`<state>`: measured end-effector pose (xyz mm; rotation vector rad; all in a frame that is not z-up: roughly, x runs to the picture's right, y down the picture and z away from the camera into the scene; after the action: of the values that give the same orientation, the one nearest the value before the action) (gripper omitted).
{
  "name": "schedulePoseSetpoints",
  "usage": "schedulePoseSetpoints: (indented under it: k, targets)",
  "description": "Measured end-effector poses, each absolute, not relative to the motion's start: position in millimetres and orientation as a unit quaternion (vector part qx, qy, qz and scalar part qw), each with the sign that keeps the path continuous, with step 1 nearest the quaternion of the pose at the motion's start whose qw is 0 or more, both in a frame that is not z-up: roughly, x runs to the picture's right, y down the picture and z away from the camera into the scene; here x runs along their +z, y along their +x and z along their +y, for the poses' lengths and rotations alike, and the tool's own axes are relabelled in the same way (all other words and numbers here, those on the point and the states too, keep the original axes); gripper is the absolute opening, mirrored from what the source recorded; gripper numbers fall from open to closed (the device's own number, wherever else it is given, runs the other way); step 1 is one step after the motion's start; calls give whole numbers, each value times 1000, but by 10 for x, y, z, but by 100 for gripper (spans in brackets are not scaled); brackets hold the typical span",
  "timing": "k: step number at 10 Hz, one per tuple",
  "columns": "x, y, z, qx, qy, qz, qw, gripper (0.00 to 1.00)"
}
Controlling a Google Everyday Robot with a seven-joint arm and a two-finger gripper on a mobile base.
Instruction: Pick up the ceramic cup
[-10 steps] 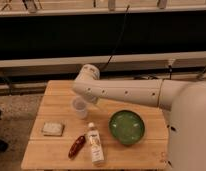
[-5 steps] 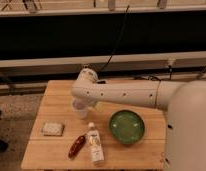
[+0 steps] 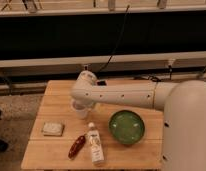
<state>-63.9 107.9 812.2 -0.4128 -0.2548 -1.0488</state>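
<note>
Hanging just left of frame centre, the white plastic claw [image 3: 81, 103] sits directly over the small pale ceramic tumbler-shaped cup [image 3: 81, 112], jaws spread wide; contact cannot be confirmed. The cup stands upright on the slatted wooden table [image 3: 56, 92]. Right: glossy round green bowl [image 3: 126, 127]. Below: white-capped bottle lying flat [image 3: 95, 144], elongated red item [image 3: 76, 146]. Lower left: flat pale rectangular pad [image 3: 53, 129].

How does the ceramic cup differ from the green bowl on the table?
The ceramic cup is pale white; the green bowl is green. The cup is far smaller and narrower; the bowl is wide and shallow. The cup is partly hidden by the arm, with the gripper right over it; the bowl is in full view. Both sit upright on the table.
</note>
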Motion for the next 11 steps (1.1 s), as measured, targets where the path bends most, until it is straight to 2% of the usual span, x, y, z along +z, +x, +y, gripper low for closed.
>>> schedulePoseSetpoints:
  k: [11]
  targets:
    - [8193,-711,1138,-497,-205,-140,832,80]
